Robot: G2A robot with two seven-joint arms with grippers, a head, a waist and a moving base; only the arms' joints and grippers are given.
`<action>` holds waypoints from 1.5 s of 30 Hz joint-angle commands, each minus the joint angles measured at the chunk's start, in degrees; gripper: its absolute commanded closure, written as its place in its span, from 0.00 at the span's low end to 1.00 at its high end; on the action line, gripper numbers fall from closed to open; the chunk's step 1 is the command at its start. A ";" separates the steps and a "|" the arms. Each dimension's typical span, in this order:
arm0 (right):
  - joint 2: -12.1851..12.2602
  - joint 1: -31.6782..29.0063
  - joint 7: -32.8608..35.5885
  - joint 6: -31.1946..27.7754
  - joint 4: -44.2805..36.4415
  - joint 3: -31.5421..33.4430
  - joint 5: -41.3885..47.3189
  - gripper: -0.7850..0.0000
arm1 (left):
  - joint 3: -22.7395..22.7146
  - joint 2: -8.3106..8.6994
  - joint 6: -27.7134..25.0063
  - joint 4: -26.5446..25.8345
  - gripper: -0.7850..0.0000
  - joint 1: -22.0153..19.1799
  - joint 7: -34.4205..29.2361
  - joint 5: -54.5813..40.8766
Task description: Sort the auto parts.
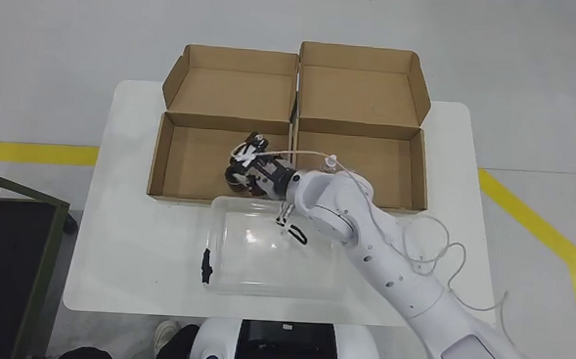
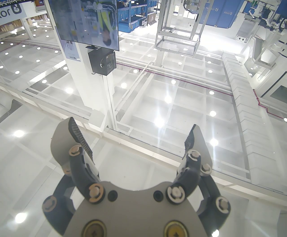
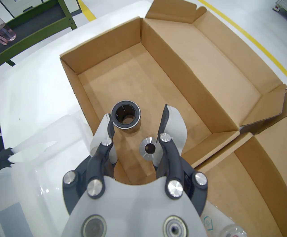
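**A:** Now, where do the tools stand, and where are the parts?

**B:** The right gripper (image 3: 138,113) hangs over the left cardboard box (image 1: 162,158), jaws spread and holding nothing. Under it, on the box floor, stands a dark-bored bushing (image 3: 126,116), upright; whether it and a pad touch cannot be told. A smaller silver collar (image 3: 148,148) lies near it. The left gripper (image 2: 133,123) is also spread and empty, pointing at the ceiling, well apart from the work.

**A:** What could go wrong?

**B:** Probably a snag on the way down. A pad brushing the bushing's rim would tip it or roll it along the floor. Whether closing here would pinch either part cannot be told.

**A:** And the sorting itself?

**B:** Two unlike parts share one box, while the right cardboard box (image 1: 421,172) holds a whitish item. If the kinds are meant to be kept apart, that is a misplacement. A small black piece (image 1: 206,265) sits at the clear bin's (image 1: 255,256) edge, where it could be overlooked.
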 commanded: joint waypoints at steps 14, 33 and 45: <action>3.58 -12.73 -8.21 -11.00 -17.67 8.44 -5.77 0.12 | 0.00 0.00 0.00 0.00 0.00 0.00 0.00 0.00; 8.94 -32.04 -24.72 -21.53 -26.58 32.99 -11.36 0.00 | 0.00 0.00 0.00 0.00 0.00 0.00 0.00 0.00; 10.80 -43.79 -38.60 -23.07 -26.15 46.00 -11.57 0.00 | 0.00 0.00 0.00 0.00 0.00 0.00 0.00 0.00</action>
